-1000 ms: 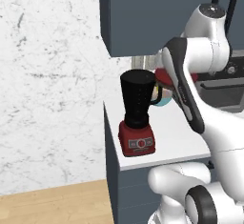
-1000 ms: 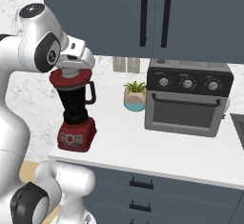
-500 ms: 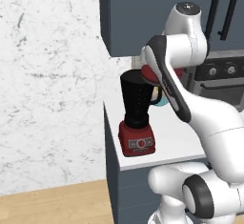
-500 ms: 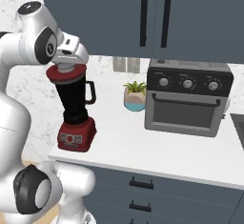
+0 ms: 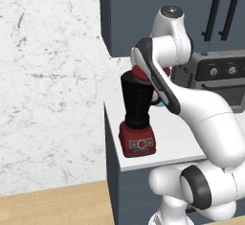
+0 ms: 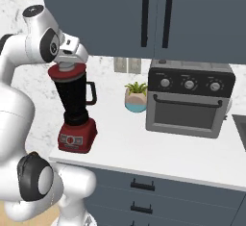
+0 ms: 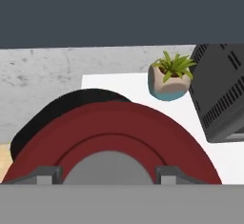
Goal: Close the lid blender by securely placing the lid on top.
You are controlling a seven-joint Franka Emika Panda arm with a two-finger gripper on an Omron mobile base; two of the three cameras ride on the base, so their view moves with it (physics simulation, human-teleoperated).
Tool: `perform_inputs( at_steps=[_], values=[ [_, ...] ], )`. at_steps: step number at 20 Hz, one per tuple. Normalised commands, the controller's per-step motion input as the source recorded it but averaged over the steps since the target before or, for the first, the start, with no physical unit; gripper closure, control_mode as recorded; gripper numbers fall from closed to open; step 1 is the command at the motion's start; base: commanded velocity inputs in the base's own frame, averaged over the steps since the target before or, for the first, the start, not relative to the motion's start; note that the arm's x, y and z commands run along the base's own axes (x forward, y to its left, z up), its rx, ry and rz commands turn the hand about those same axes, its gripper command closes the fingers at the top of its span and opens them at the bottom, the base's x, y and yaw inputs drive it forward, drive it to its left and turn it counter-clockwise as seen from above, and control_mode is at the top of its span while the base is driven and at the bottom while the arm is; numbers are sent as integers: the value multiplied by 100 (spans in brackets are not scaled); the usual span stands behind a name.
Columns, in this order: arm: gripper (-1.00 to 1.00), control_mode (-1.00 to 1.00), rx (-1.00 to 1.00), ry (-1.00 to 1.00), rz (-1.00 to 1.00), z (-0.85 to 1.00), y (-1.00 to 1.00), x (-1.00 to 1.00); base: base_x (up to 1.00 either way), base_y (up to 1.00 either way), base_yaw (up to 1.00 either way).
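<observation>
Blender (image 6: 74, 109) first: I see it near the counter's (image 6: 158, 155) left end, a tall black tapered jar on a squat red base with a round dial at the front. Its side handle faces the small potted plant (image 6: 135, 96), which stands apart from it. I cannot see into the jar, so I cannot tell what it holds.

Lid (image 7: 114, 144) next: from the hand camera it is a round red disc with a raised inner ring and a grey knob in the middle. It covers most of the jar's black rim, which peeks out as a crescent on the disc's upper left, so the two are not quite centred. From the right base camera the lid (image 6: 66, 69) is right at the top of the jar; I cannot tell whether it is seated or just above.

My gripper (image 7: 109, 175) points straight down over the jar, and the two fingertips (image 7: 46, 174) bracket the grey knob, apparently clamped on it. The arm reaches over from in front of the blender, elbow raised, wrist bent downward. A dark grey toaster oven (image 6: 188, 97) stands further right.
</observation>
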Motion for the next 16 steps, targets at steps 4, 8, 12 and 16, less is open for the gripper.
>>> perform_inputs(
  at_steps=[4, 8, 12, 16],
  values=[
    [100, -100, 0, 0, 0, 0, 18, 31, 0, 0, 0],
    [100, -100, 0, 0, 0, 0, 17, 31, 0, 0, 0],
    [100, -100, 0, 0, 0, 0, 11, 31, 0, 0, 0],
    [100, -100, 0, 0, 0, 0, 3, 32, 0, 0, 0]
  ],
)
